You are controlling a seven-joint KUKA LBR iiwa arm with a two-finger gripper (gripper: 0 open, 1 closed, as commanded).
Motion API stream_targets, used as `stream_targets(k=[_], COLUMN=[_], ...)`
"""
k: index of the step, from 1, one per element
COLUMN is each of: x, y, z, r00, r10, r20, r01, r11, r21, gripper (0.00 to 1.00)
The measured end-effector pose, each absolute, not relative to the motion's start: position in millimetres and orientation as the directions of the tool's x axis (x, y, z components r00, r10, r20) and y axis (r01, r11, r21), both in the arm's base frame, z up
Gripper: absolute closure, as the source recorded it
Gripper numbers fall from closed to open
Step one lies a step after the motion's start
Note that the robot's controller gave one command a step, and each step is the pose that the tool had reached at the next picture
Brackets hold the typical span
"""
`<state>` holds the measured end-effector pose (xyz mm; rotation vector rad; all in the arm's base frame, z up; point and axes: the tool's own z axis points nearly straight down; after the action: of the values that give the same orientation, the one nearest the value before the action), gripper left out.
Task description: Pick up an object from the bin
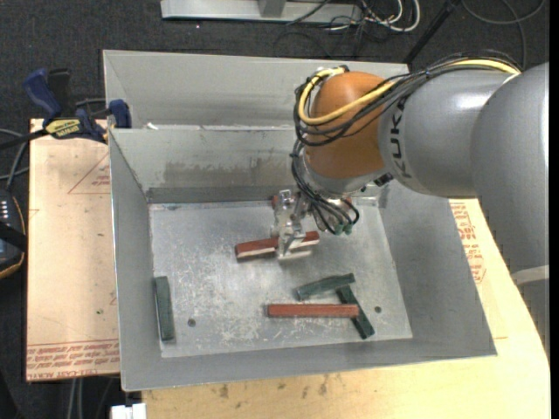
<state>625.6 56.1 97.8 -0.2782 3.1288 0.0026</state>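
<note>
Grey metal bin [203, 162], few loose bars on the floor. Arm [463, 133] enters from the right, orange cover [345, 125] at the wrist. Claw [288, 234] down at bin centre, right on top of a red-brown flat bar [253, 249], over the bar's right half. Open or closed: cannot tell, the wrist hides it. Nearby, toward the front right: two dark green bars [325, 286] [356, 316] and a second red-brown bar [306, 310], touching in a loose cluster. One dark green bar [162, 307] lies alone at front left, well apart.
</note>
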Motion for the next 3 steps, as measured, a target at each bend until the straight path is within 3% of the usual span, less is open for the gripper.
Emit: stream_targets(k=[3], x=[625.0], y=[56], z=[134], r00=[-0.984], r10=[-0.176], r20=[0.004], r01=[-0.176], r11=[0.984], r21=[0.002], gripper=[1.0])
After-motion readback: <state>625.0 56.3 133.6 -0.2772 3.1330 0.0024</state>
